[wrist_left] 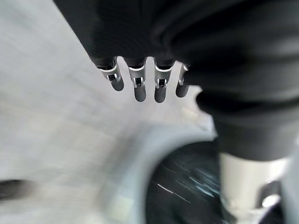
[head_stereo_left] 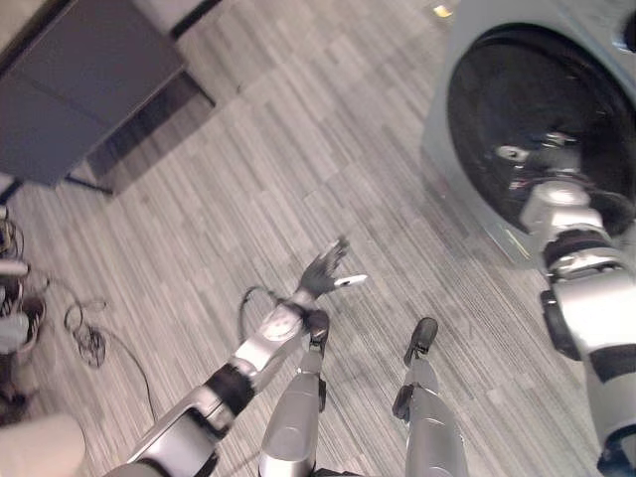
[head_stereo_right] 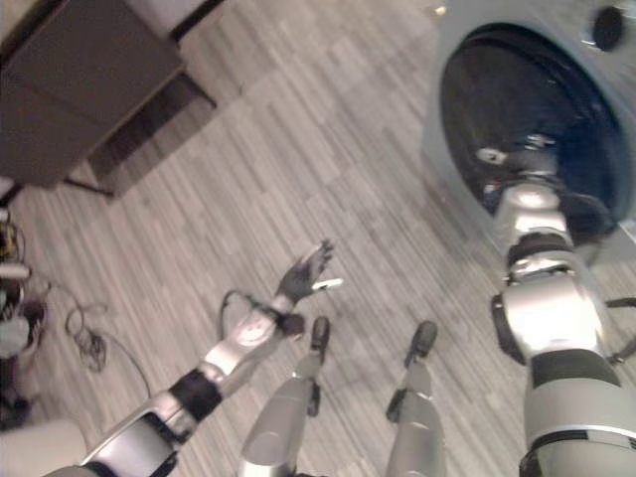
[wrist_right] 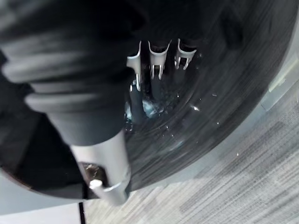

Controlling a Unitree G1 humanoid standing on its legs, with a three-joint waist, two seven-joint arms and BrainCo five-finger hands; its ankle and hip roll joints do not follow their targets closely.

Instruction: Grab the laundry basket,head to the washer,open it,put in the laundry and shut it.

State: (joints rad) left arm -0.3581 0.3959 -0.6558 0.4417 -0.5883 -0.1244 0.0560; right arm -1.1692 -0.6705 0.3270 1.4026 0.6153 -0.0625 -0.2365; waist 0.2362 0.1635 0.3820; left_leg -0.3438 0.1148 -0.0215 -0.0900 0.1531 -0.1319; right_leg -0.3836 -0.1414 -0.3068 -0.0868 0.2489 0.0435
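Door step: right hand (head_stereo_right: 512,159), fingers straight, on the washer (head_stereo_right: 467,109) door glass; left hand (head_stereo_left: 323,268) spread, idle; next, find the door's edge

The robot's silver-grey left arm (head_stereo_left: 248,358) reaches forward and low, well away from the big round dark washer door (head_stereo_left: 532,119). Its left hand (head_stereo_left: 323,270) is held flat in the air, with the silver, dark-tipped fingers (wrist_left: 135,84) straight and spread and nothing in them. The silver-grey right arm (head_stereo_right: 547,298) stretches up to the washer door. The right hand (head_stereo_right: 517,159) is against the dark glass, fingers (wrist_right: 156,70) pointing straight onto it.
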